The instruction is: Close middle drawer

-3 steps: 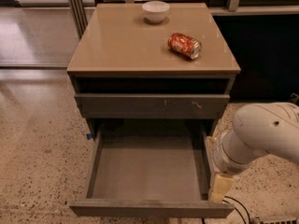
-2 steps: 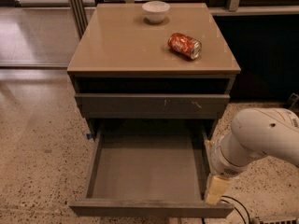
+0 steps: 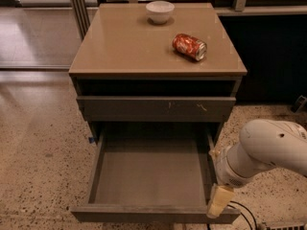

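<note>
Standing fully pulled out, the middle drawer (image 3: 148,176) lies just left of the pincer (image 3: 219,201), which sits at its front right corner; the pincer is spread. Closing is wholly outstanding. The drawer is a deep rectangular tray of matte grey-brown wood with a plain front.

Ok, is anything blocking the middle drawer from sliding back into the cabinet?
Nothing visible. The middle drawer holds no objects, and nothing shows in the cabinet opening behind it. The gripper is by its front right corner.
</note>
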`<state>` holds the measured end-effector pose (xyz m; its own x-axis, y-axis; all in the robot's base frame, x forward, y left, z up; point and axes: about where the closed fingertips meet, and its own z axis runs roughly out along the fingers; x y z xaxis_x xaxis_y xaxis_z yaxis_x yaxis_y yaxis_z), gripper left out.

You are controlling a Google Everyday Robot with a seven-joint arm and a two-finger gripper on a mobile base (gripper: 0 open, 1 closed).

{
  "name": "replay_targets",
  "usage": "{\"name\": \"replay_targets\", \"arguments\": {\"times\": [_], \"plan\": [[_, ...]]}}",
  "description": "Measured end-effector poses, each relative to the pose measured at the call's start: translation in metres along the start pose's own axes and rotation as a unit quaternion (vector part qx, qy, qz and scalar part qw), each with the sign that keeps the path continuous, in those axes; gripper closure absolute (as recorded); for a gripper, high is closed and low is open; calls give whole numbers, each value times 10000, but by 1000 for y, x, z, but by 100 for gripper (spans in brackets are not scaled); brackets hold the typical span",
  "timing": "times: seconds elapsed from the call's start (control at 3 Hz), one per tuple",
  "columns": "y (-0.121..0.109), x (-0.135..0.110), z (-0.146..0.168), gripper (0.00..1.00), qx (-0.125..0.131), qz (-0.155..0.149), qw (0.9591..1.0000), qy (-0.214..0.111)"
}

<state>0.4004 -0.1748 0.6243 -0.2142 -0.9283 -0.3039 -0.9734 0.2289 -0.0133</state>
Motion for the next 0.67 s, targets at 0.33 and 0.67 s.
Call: {"name": "replay_targets", "arguments": {"times": [0.33,0.67], "plan": [[20,-5,36,7,-388,66,9986,-340],[22,-5,40,26,-440,82,9983,-363]]}}
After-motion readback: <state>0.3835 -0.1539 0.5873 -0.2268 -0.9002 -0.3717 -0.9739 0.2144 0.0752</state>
